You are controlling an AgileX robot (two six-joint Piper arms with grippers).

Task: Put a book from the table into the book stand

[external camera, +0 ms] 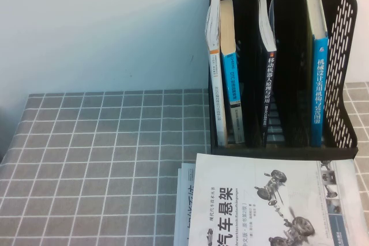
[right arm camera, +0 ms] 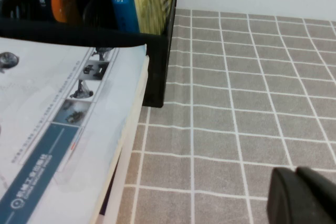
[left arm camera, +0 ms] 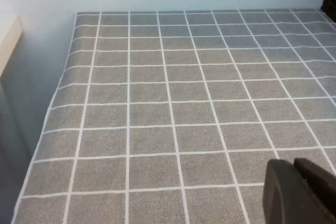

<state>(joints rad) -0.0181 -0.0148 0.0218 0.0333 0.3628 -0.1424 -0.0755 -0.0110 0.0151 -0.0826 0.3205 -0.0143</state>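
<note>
The book (external camera: 271, 200), a large white paperback with black Chinese title and grey suspension drawings, lies flat on the grid-cloth table (external camera: 104, 159) on top of another book, just in front of the black book stand (external camera: 346, 56). It also shows in the right wrist view (right arm camera: 58, 129). The stand holds several upright books; one slot between them is free. My left gripper (left arm camera: 295, 169) is shut and empty above bare cloth. My right gripper (right arm camera: 296, 174) is shut and empty over the cloth, beside the book and the stand's corner (right arm camera: 157, 66). Neither gripper shows in the high view.
A second white book (external camera: 183, 211) sticks out from under the book on its left. A pale wall (external camera: 104, 27) rises behind the table. The table's left edge (left arm camera: 58, 87) drops off beside a light wooden surface (left arm camera: 8, 40).
</note>
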